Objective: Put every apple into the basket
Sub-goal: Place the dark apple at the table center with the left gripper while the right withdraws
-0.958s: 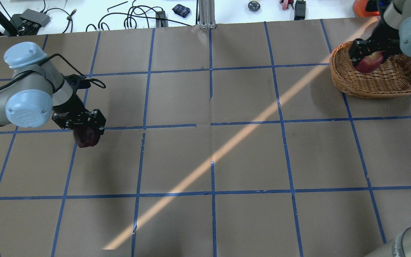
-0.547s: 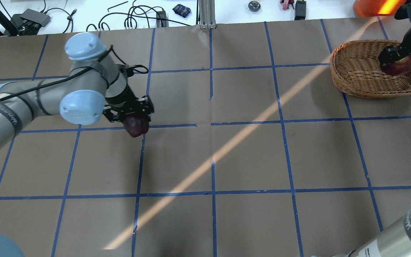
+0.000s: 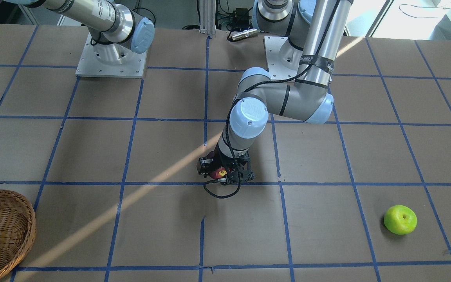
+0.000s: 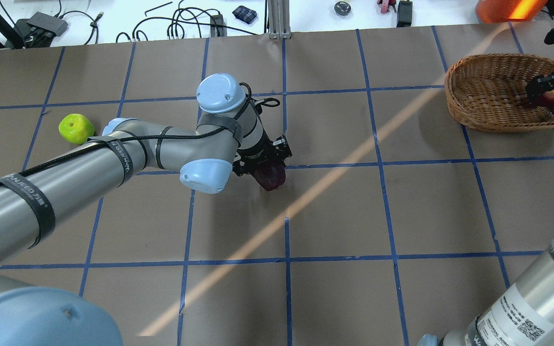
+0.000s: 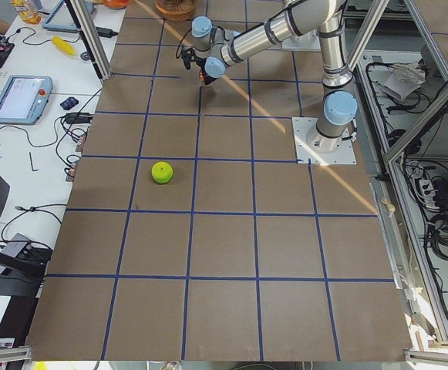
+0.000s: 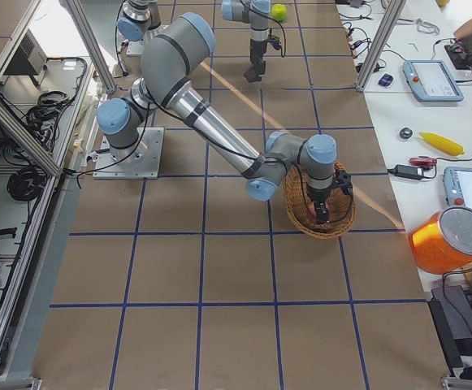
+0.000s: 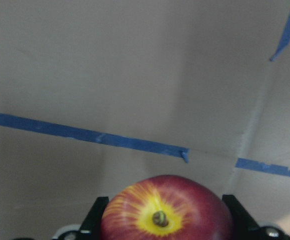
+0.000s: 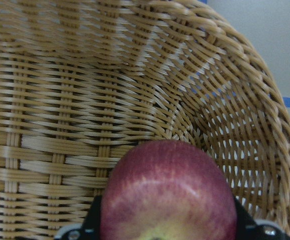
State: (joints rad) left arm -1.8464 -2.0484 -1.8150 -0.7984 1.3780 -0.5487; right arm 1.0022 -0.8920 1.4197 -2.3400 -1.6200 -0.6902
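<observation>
My left gripper (image 4: 268,174) is shut on a dark red apple (image 4: 272,179) with a yellow stem end (image 7: 159,216), held just above the middle of the table. Only part of the apple shows from the front. My right gripper (image 4: 548,91) is shut on a red apple (image 8: 168,197) with a pale patch, inside the far right side of the wicker basket (image 4: 486,96); woven wall (image 8: 85,100) fills the right wrist view. A lime green apple (image 4: 76,128) lies alone on the table at the far left (image 3: 400,219).
Brown paper with a blue tape grid (image 4: 286,166) covers the table. Cables (image 4: 181,24) and small items line the white strip beyond the back edge, with an orange object (image 4: 503,9) behind the basket. An aluminium post (image 4: 279,19) stands at back centre.
My left arm has swung right from the table's left to its centre, carrying the dark red apple and uncovering the green one. The right gripper has moved across the basket to its right side.
</observation>
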